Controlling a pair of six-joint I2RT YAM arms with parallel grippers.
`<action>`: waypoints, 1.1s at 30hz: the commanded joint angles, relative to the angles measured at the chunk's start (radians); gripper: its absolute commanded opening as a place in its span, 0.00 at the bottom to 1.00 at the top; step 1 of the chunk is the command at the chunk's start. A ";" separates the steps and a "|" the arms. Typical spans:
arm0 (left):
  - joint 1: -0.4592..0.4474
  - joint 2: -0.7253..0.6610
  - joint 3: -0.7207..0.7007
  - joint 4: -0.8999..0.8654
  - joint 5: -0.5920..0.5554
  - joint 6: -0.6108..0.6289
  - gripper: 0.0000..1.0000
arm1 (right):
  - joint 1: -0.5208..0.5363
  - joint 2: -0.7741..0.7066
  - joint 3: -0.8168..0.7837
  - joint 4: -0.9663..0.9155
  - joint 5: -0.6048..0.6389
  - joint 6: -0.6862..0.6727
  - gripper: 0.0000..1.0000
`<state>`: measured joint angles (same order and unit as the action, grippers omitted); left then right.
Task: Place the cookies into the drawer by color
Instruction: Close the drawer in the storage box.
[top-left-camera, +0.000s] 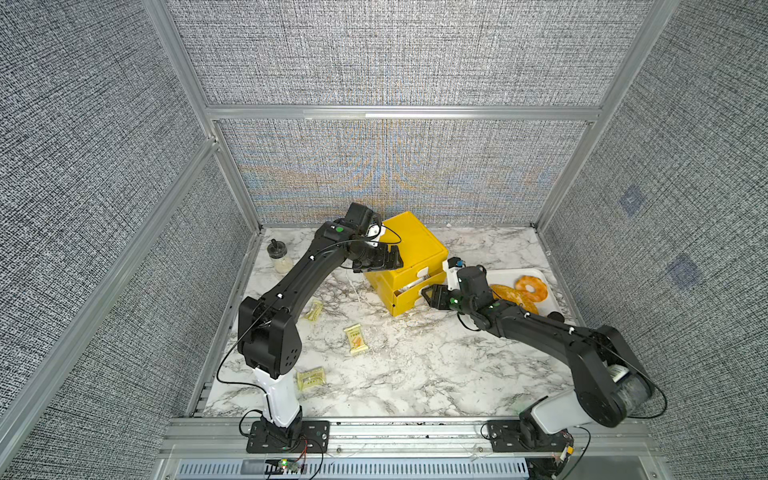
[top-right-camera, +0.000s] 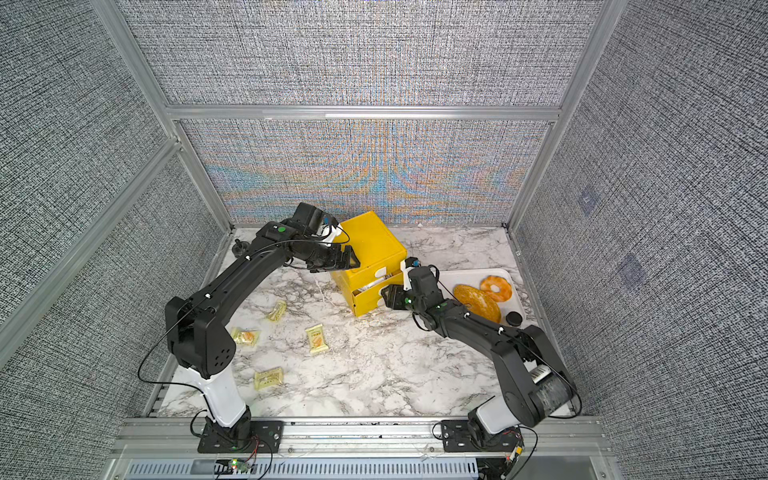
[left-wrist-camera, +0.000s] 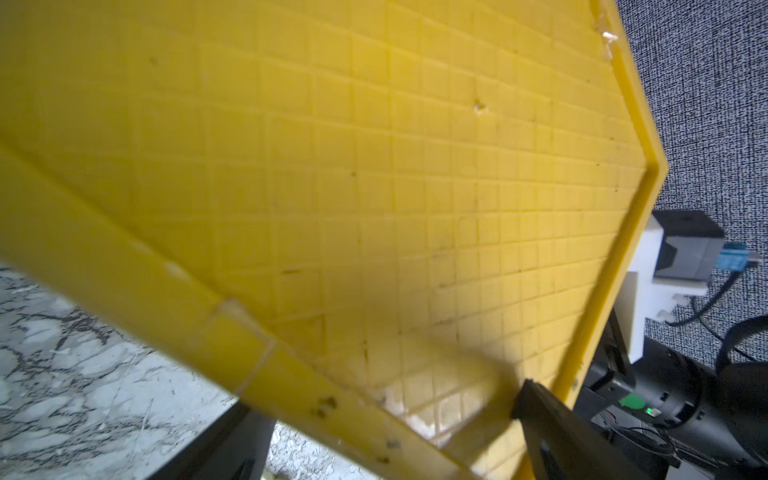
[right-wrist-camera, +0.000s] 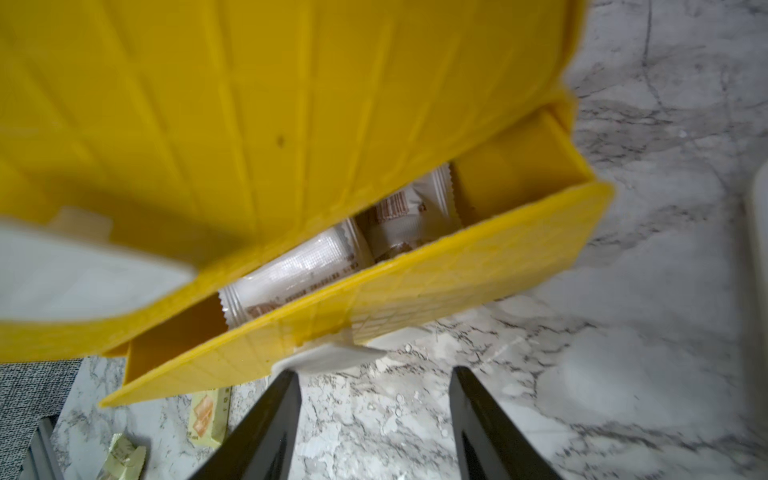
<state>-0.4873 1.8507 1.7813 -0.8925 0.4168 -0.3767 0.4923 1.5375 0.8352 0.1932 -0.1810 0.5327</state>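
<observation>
Standing ajar, drawer (right-wrist-camera: 415, 282), white tab (right-wrist-camera: 328, 357) just beside right end effector (right-wrist-camera: 374, 370)

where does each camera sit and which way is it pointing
Top views: high over the front edge, looking down at the table; left arm and right arm show whole, left gripper over the drawer box, right gripper at its open drawer.
Left wrist: on the left arm, close over the box top; its fingers show.
Right wrist: on the right arm, facing the open drawer and its white cookies; both fingers show.
Shared: all see the drawer box; left wrist also catches the right arm.
</observation>
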 joint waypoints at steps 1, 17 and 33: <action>-0.001 -0.004 -0.007 -0.040 0.013 0.021 0.96 | -0.001 0.039 0.036 0.090 -0.051 0.045 0.57; -0.001 -0.021 -0.011 -0.036 0.017 0.018 0.96 | -0.012 -0.052 -0.138 0.230 -0.055 0.121 0.45; -0.001 -0.021 -0.017 -0.029 0.011 0.023 0.96 | -0.017 0.099 -0.104 0.408 -0.104 0.207 0.18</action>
<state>-0.4847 1.8336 1.7691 -0.8902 0.4282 -0.3820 0.4797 1.6737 0.7731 0.5537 -0.3088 0.7399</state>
